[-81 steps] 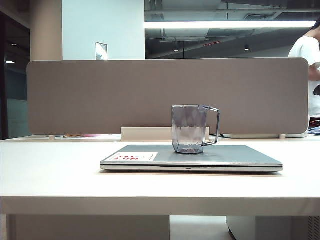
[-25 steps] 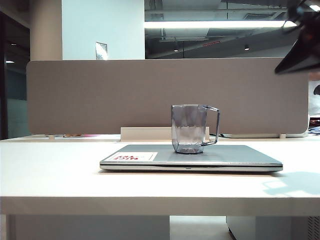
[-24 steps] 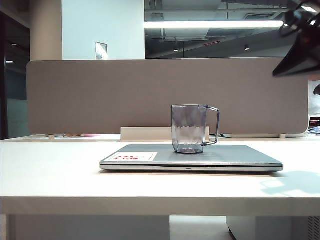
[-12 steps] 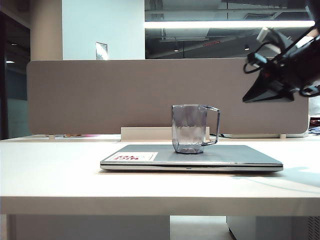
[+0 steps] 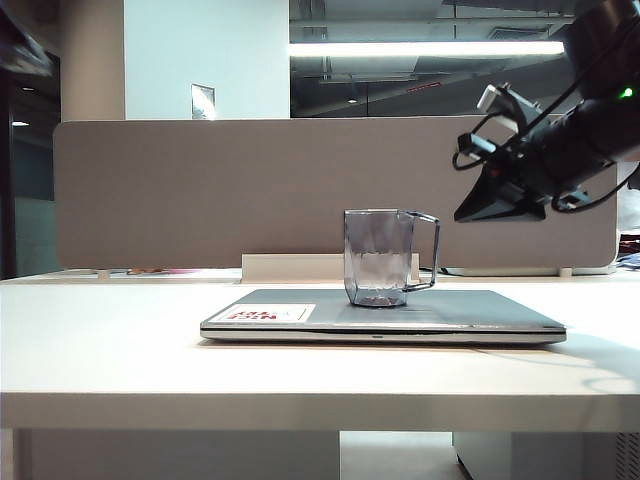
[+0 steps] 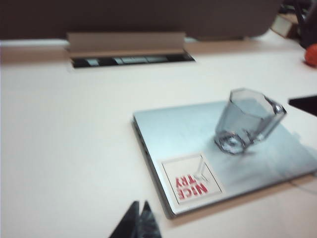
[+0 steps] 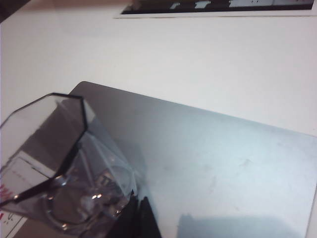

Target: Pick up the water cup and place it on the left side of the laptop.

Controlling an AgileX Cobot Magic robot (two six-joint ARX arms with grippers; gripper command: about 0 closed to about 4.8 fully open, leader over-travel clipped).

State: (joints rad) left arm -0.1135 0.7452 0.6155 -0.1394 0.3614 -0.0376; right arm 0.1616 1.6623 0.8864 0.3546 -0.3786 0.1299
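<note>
- the table [image 5: 110,350] fills the lower part of the exterior frame and carries the laptop, with bare top to the lower left of it, likely the spot meant for the cup.
- the laptop [image 5: 470,315] lies shut and flat at lower centre; its lid serves as a stand for the cup, and the white sticker [image 6: 190,179] with red print sits on the lid toward its left end.
- the right claw [image 5: 487,207] hangs at upper right of the exterior frame, above and to the right of the cup, apart from it; its tips show together in the right wrist view [image 7: 140,218], holding nothing.
- the water cup [image 5: 380,256] stands upright on the lid at frame centre, handle turned toward the right claw, which probably suits a grab from that side.
- the left claw [image 6: 139,220] shows at the upper-left corner of the exterior frame and in its wrist view, tips together, empty, over bare table, well apart from the cup at middle right.
</note>
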